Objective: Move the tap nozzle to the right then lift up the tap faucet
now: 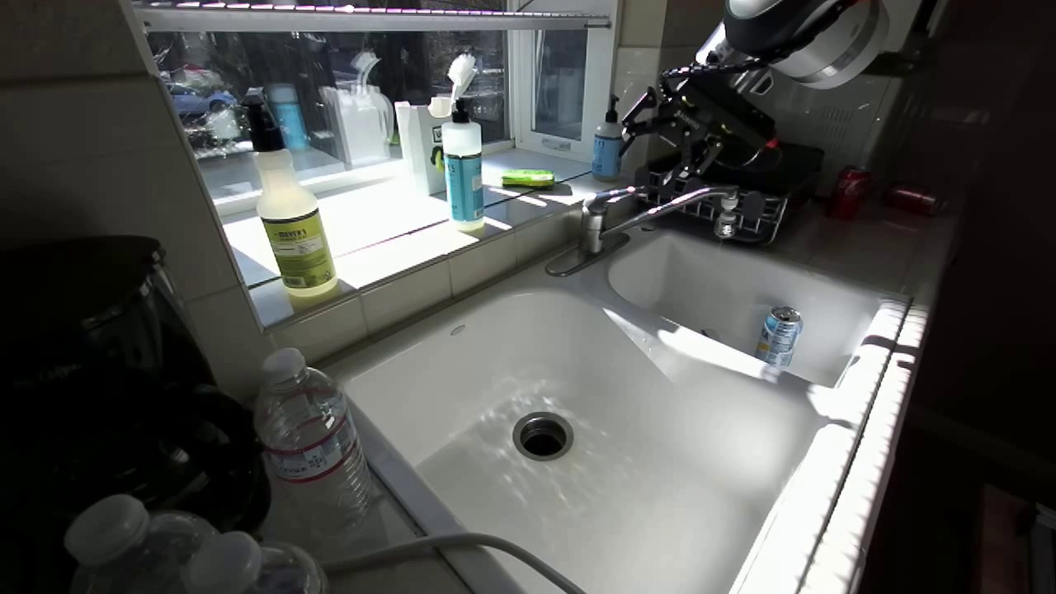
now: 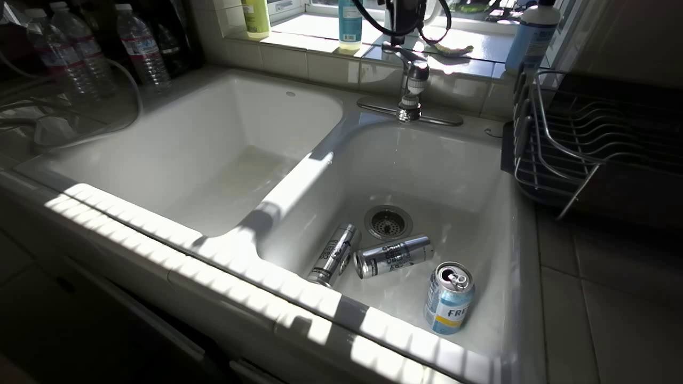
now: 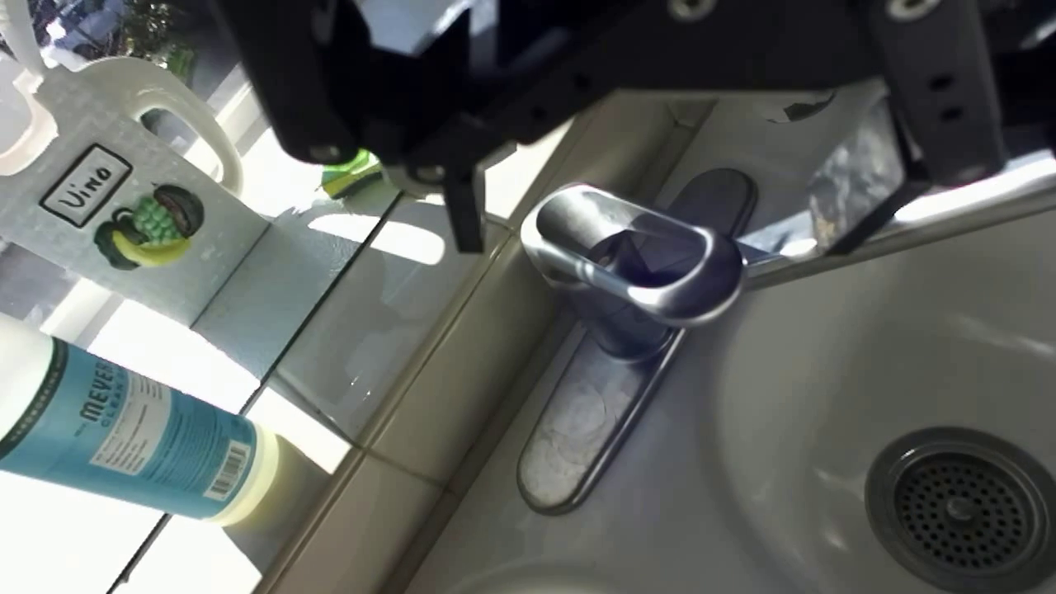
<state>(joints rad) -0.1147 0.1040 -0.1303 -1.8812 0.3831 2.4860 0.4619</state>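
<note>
The white sink (image 2: 299, 180) is divided into two basins (image 2: 437, 170). The gripper (image 3: 652, 249) is spread wide. The tap nozzle (image 1: 676, 203) is extended over the smaller basin. In the wrist view the short tap faucet (image 1: 612, 195) is framed by the gripper's gap; whether it is touched cannot be told.

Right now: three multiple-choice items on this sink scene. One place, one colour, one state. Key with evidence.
1. Long, slim chrome spout reaches over:
A. tiled windowsill
B. white basin holding metal cans
C. clear plastic bottles

2. In the basin, the cans on their sides are:
A. green
B. orange
C. silver

3. Black gripper is:
A. open
B. shut, empty
C. shut on a bottle

1 B: both exterior views show it extending there.
2 C: silvery sides show in an exterior view.
3 A: jaws stand apart in the wrist view.
</note>
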